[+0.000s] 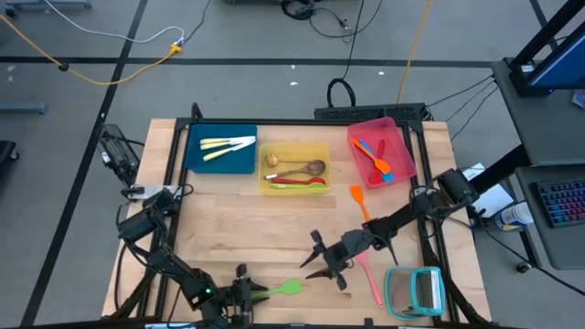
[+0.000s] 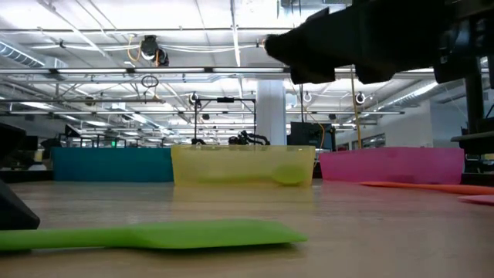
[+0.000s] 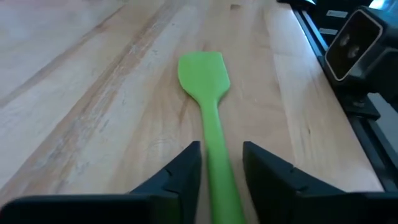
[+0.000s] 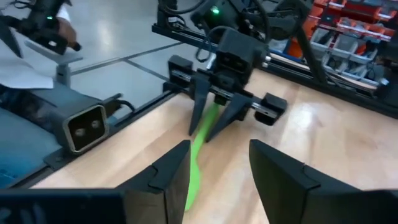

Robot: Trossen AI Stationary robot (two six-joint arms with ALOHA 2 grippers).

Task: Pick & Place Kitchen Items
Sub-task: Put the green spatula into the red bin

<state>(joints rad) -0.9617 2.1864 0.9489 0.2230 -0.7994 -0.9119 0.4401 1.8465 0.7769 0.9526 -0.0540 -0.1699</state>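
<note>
Near edge of the counter (image 1: 238,238), left of middle: left gripper (image 1: 245,294) low over the handle of the green spatula (image 1: 285,289), one finger (image 3: 180,180) on each side of it. Cannot tell if the fingers press the handle or only stand beside it; handle end hidden under the gripper. Spatula flat on the wood, blade pointing right.

Right gripper (image 1: 320,260) above the counter in the middle, released, holding nothing, facing the left gripper.

On the far side three trays in a row: blue tray (image 1: 196,160) with pale cutlery (image 1: 227,145), yellow tray (image 1: 320,151) with metal spoons (image 1: 297,168) and something red and green, hard to make out, pink tray (image 1: 402,137) with orange and blue utensils (image 1: 375,155).

Orange spatula (image 1: 359,200) on the wood near the pink tray, partly covered by the right arm. Pink utensil (image 1: 372,283) nearer, top hidden by the arm. Teal rack (image 1: 416,291) at the near right corner.
</note>
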